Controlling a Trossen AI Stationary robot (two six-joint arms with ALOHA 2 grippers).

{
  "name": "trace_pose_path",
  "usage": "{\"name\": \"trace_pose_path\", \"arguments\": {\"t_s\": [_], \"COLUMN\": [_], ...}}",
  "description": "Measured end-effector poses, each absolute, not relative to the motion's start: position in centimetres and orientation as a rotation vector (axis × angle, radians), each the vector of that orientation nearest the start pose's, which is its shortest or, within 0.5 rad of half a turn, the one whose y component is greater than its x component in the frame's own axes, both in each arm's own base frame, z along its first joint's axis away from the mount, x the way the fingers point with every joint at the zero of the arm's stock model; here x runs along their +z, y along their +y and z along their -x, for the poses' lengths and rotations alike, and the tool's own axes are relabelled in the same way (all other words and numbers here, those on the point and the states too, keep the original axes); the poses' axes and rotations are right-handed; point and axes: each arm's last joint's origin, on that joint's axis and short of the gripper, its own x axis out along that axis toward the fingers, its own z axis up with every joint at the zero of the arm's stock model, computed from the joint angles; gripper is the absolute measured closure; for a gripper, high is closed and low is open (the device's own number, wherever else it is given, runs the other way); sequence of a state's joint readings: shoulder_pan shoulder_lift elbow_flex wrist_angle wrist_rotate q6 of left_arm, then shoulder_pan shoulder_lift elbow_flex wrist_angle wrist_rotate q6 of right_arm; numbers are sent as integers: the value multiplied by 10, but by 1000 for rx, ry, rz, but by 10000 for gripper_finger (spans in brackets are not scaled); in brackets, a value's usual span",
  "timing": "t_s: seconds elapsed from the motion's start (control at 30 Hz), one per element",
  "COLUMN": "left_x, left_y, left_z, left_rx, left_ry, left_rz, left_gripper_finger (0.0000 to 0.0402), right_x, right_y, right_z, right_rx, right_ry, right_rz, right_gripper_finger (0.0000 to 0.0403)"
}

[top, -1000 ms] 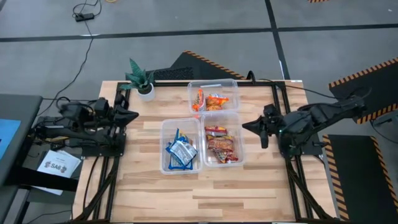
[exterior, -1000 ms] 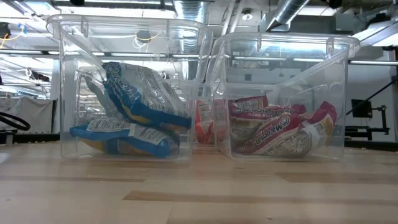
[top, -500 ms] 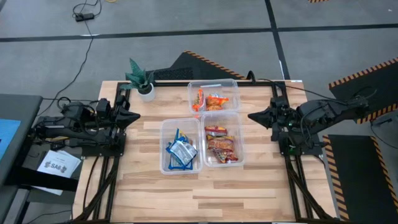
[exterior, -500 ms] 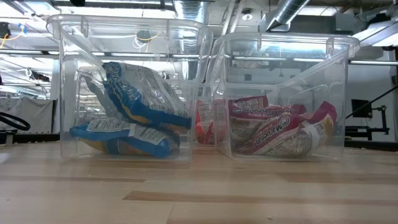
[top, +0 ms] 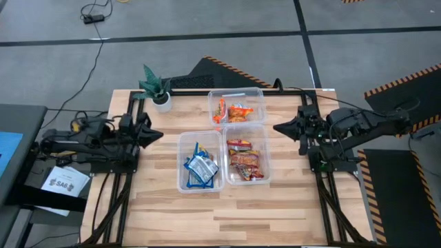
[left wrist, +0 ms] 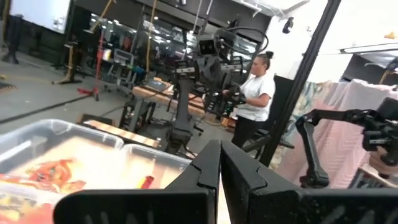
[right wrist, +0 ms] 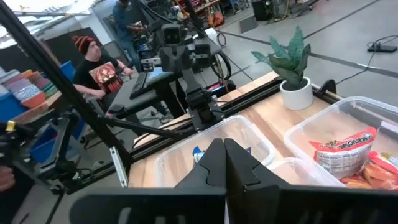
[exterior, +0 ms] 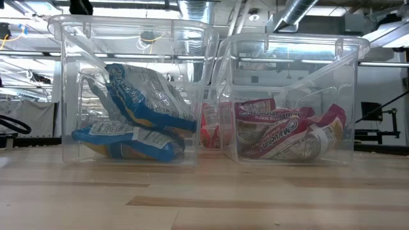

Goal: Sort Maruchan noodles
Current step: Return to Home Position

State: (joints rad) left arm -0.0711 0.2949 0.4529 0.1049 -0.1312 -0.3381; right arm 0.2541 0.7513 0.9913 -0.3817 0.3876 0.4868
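Observation:
Three clear tubs stand mid-table. The near left tub [top: 200, 171] holds blue-and-white packets [exterior: 137, 105]. The near right tub [top: 246, 162] holds red packets [exterior: 281, 131]. The far tub [top: 236, 105] holds orange packets [top: 234, 111]. My left gripper [top: 158, 134] is shut and empty at the table's left edge. My right gripper [top: 277, 127] is shut and empty at the table's right side. Both tips point toward the tubs.
A small potted green plant [top: 157, 88] stands at the far left corner. Bare wooden table [top: 220, 213] lies near the front edge. People stand in the room beyond the table in both wrist views.
My right gripper has drawn back toward the table's right and far edge. My left gripper has moved a little toward the tubs.

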Motion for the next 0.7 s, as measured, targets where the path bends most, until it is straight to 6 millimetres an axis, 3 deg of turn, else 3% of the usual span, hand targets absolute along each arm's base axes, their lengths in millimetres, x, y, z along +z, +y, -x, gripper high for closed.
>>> {"name": "trace_pose_path", "arguments": {"t_s": [0.13, 0.4, 0.7], "left_x": [293, 296, 291], "left_y": [-3, -4, -1], "left_z": [-97, -93, -57], "left_rx": [11, -6, -28], "left_ry": [-256, -304, -498], "left_rz": [372, 312, 279], "left_gripper_finger": [401, 401, 401], "right_x": [387, 387, 387], "right_y": [25, 25, 25], "right_z": [-143, -143, -143], "right_rx": [-147, -147, -148], "right_ry": [103, 103, 106], "right_rz": [-445, -454, -455], "right_gripper_finger": [396, 396, 396]}}
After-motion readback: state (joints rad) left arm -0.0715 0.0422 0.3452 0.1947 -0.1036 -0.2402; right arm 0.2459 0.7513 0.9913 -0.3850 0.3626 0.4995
